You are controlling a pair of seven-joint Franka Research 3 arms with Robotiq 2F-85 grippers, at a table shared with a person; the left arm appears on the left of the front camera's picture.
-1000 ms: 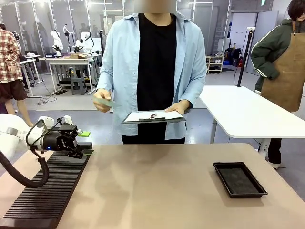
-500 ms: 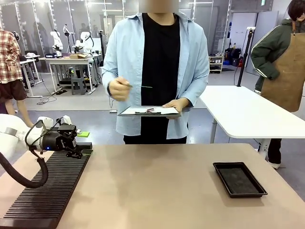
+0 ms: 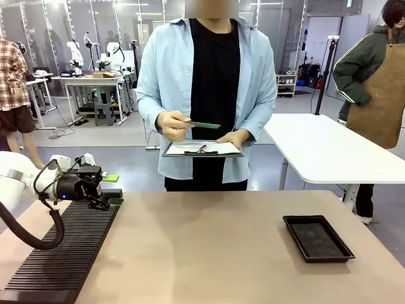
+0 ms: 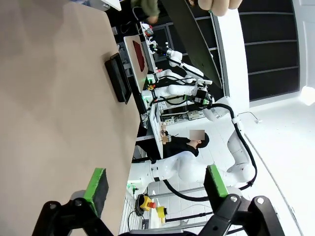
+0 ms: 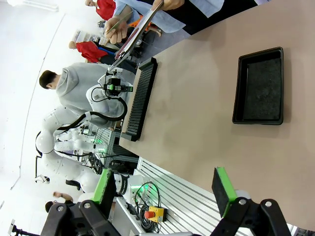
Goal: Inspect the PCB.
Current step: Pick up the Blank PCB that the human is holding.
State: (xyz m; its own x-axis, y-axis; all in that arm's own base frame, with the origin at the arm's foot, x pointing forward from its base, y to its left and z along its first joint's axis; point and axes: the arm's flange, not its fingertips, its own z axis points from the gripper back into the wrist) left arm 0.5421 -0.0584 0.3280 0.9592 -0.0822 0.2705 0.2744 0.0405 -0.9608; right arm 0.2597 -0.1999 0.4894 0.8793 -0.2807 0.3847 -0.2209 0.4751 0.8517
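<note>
Across the table a person holds the thin green PCB [image 3: 204, 125] flat in one hand, just above a clipboard [image 3: 202, 149] resting on the other hand. My left gripper [image 3: 114, 190] hovers open over the far end of the black slotted rack [image 3: 63, 250], well below and left of the PCB. In the left wrist view the left gripper [image 4: 156, 183] has its green pads wide apart with nothing between them. The right gripper [image 5: 163, 188] is likewise open and empty, high above the table's near edge.
A shallow black tray [image 3: 317, 237] lies at the right of the tan table [image 3: 202, 253]; it also appears as the tray [image 5: 259, 86] from the right wrist. The rack [image 5: 140, 98] runs along the left side. A white table [image 3: 329, 149] and another person stand behind.
The person's hand has brought the PCB from beside the clipboard to over it, now held level. Neither arm has moved.
</note>
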